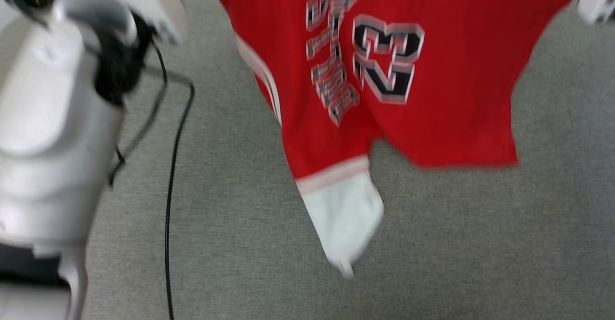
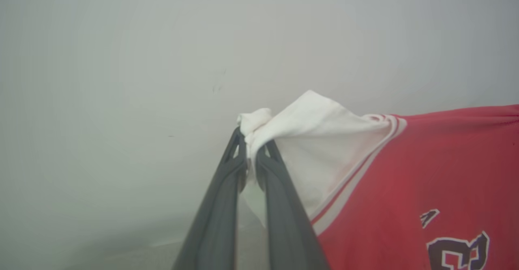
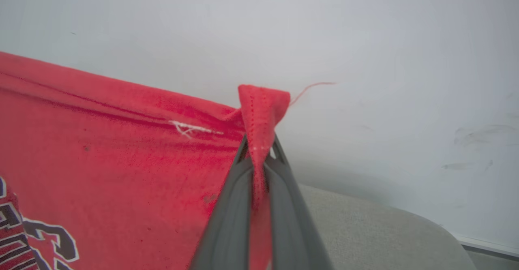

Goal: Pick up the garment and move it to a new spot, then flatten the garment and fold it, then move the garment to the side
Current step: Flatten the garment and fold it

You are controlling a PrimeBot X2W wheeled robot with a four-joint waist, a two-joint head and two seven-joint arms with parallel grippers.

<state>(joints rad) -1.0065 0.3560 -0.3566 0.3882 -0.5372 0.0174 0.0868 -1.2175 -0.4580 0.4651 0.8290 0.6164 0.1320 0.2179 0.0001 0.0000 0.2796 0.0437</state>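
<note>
**Q:** As you look down from the head view, where is the red jersey [image 1: 447, 94]?
**A:** It hangs spread out in the air above the grey textured surface [image 1: 240, 252], with its lettering side toward you. The dangling sleeve [image 1: 348, 214], which is white, reaches lowest. That view is blurred.

**Q:** How does your left gripper [image 2: 251, 146] stand?
**A:** Its two dark fingers pinch nearly together on the gripped sleeve [image 2: 308, 140], whose bunched white end pokes past the fingertips. The red body stretches away to the right of that wrist view.

**Q:** And your right gripper [image 3: 259, 156]?
**A:** It is clamped tight on a folded red hem corner [image 3: 262, 103], from which a loose thread [image 3: 312, 85] trails. The fabric runs taut to the left of that wrist view.

**Q:** What else do you see?
**A:** A black cable [image 1: 169, 190] runs beside the robot's pale casing [image 1: 48, 142], apart from the jersey.
</note>
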